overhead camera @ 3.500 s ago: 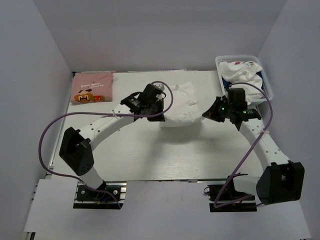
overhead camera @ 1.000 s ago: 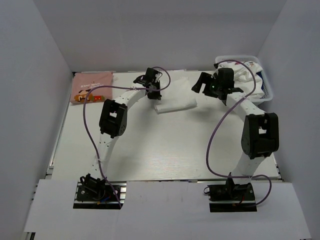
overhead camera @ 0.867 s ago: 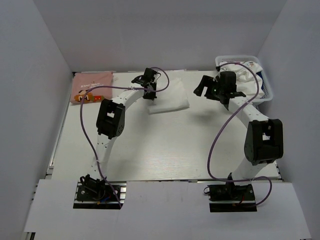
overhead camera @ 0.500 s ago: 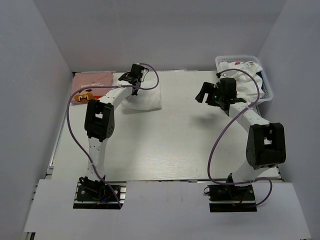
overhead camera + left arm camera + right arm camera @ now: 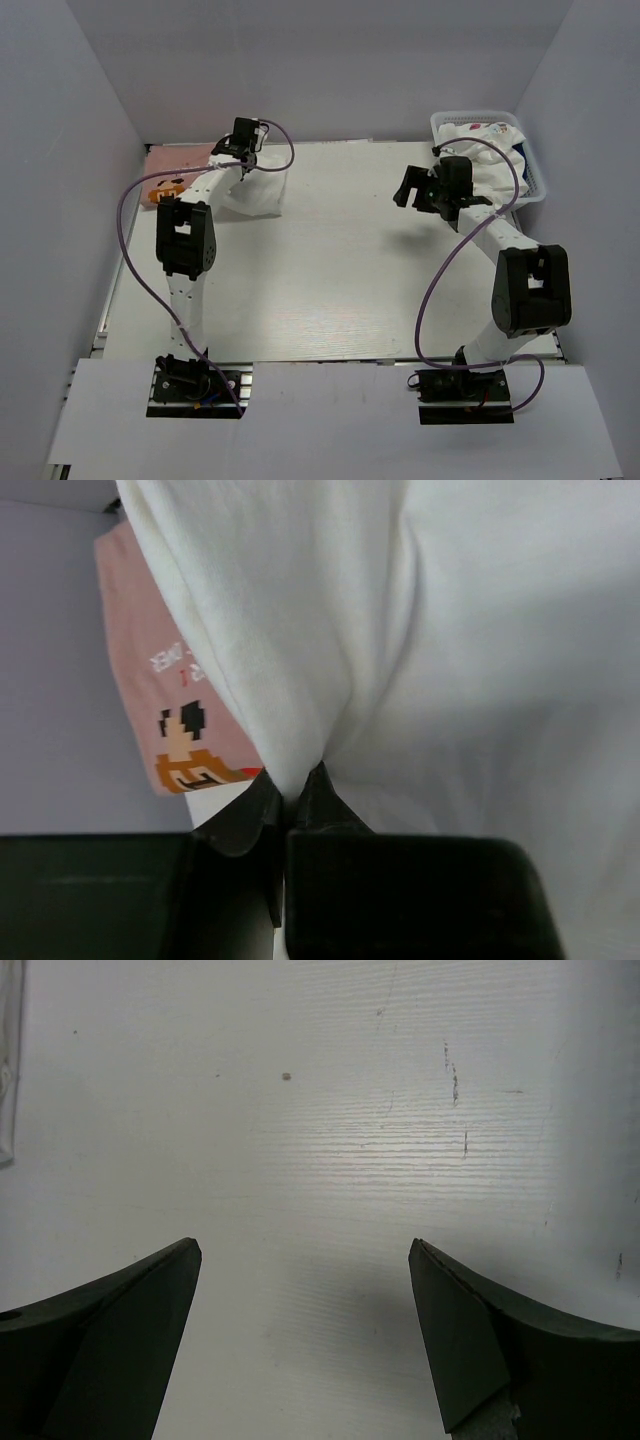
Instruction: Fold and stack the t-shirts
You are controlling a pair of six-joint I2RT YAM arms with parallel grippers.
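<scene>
the left gripper (image 5: 295, 785) is clamped on a thin pinch of the folded white t-shirt (image 5: 255, 190), which hangs from it in the upper left of the top view, just beside the pink t-shirt (image 5: 180, 158); whether they overlap i cannot tell. the bite looks small, so the cloth could slip free, or the fold could fall open if it drags on the table (image 5: 350, 260). released too soon, it may land crooked or half off the pink one. the right gripper (image 5: 303, 1247) stands wide apart over bare table, holding nothing, near the basket (image 5: 538, 175) at upper right.
</scene>
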